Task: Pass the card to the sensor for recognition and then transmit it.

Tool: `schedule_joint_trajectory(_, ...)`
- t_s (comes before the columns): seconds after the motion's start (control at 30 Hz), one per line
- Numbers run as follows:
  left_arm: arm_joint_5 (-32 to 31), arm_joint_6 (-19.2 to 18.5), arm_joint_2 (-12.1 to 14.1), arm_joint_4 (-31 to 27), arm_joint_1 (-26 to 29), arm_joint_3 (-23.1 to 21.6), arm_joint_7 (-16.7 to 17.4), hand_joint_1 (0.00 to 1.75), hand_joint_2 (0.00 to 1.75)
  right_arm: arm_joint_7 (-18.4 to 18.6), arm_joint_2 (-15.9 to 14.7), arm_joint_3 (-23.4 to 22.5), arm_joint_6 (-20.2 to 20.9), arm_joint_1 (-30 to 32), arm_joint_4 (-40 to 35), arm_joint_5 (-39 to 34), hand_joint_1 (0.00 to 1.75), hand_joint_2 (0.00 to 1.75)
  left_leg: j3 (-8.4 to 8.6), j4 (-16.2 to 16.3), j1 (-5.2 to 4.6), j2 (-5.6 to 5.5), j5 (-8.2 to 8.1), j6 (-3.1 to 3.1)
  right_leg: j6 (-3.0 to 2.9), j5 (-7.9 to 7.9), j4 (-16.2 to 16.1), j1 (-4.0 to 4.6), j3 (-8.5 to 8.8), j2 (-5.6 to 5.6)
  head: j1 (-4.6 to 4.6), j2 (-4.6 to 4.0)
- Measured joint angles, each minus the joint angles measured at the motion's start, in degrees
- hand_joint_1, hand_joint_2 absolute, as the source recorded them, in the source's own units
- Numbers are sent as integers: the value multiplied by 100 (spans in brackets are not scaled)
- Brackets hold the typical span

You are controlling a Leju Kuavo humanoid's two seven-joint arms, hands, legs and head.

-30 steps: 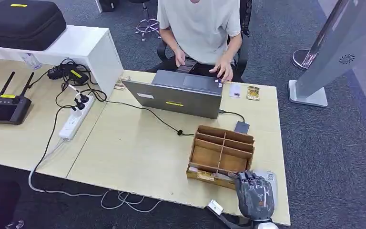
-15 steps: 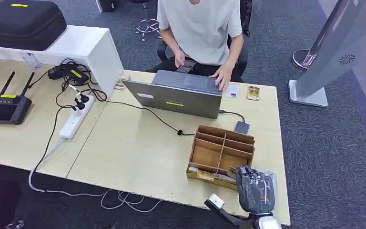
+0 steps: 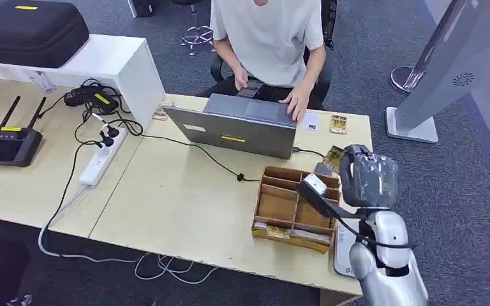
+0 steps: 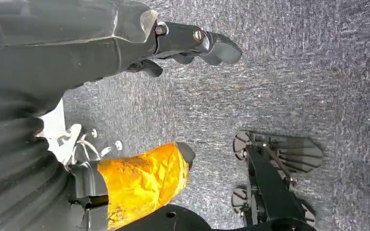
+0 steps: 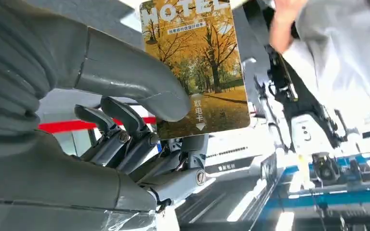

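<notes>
Right hand [image 3: 370, 175] lifted over the table's [image 3: 185, 210] right edge, thumb and fingers pinching the card [image 5: 197, 67] low down — thin, stiff, likely slick, so grip its edges.

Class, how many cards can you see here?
At least 4: a hotel card in the right hand; a white card and a yellow card on the table beside the laptop; another yellow one by the white shelf. The wooden box may hide more.
</notes>
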Motion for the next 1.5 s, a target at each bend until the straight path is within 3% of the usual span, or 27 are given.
schedule_joint_trajectory(0.37,-90,-52,9,0,-6,-46,0,0,175,308,149,-66,70,-966,597,105,175,175,0,-1,1,0,1,-1,-1,0,1,0,-1,-1,2,0)
schedule_joint_trajectory(0.67,-190,-149,7,0,-53,-144,-120,0,175,1458,407,-424,22,-2068,1986,822,175,175,-1,-1,0,-1,8,-1,-2,4,2,0,-1,-1,2,0)
schedule_joint_trajectory(0.7,-186,-153,2,0,-58,-151,-122,0,175,1484,426,-479,7,-2158,2145,868,0,175,-1,-1,0,-2,9,-1,-3,5,2,0,-1,-1,2,0)
schedule_joint_trajectory(0.93,-170,-238,-7,0,-63,-160,-157,0,175,1475,564,-675,-142,-2408,2924,1062,0,175,0,-1,0,-2,8,-1,-6,6,2,0,-1,-1,2,0)
schedule_joint_trajectory(1.2,-164,-186,-4,0,-58,-160,-135,0,175,1510,546,-966,-194,-2434,3235,1016,0,175,-1,-1,0,-2,8,-1,-6,6,2,0,-6,-1,2,0)
schedule_joint_trajectory(1.33,-149,-140,-2,0,-39,-160,-103,0,175,1471,404,-1468,-218,-2432,3274,370,0,175,-3,0,-1,-8,8,-1,-6,6,1,0,-4,-5,2,0)
schedule_joint_trajectory(1.5,-136,-90,9,0,-23,-160,7,0,175,1163,113,-2801,-59,-2388,3185,-825,0,175,-5,2,-3,-15,7,1,0,10,-3,-2,-2,-15,2,0)
